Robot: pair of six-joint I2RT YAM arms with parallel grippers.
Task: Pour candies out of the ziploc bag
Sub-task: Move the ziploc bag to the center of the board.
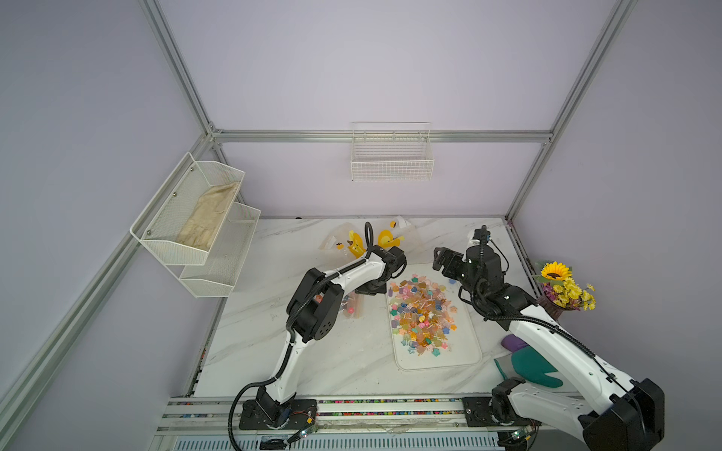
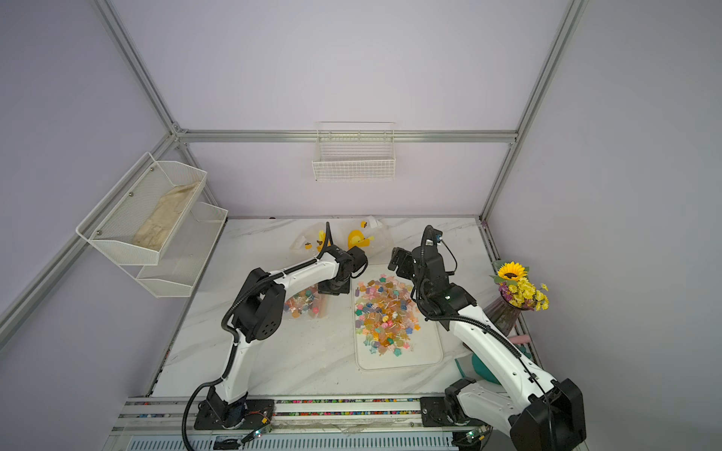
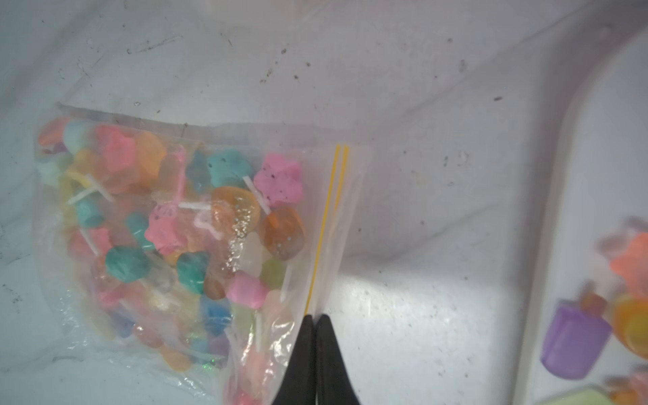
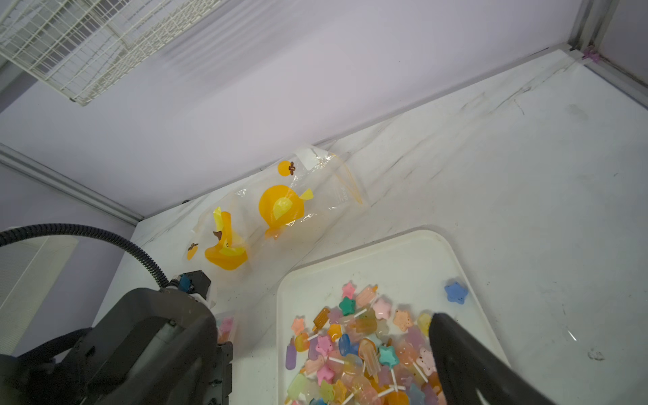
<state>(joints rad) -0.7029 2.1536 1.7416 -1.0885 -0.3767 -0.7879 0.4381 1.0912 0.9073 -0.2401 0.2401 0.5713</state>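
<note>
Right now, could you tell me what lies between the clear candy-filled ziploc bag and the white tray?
Only bare, speckled marble tabletop, as the left wrist view shows, separates the clear ziploc bag from the white tray.

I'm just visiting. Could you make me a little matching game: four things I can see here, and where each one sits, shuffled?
Things:
1. candy bag
2. tray
3. duck-print bag
4. flowers

Places:
A. at the back of the table, looking empty
B. at the table's right edge
C. lying just left of the tray
D. under a loose heap of candies

Pairs: 1-C, 2-D, 3-A, 4-B
</note>
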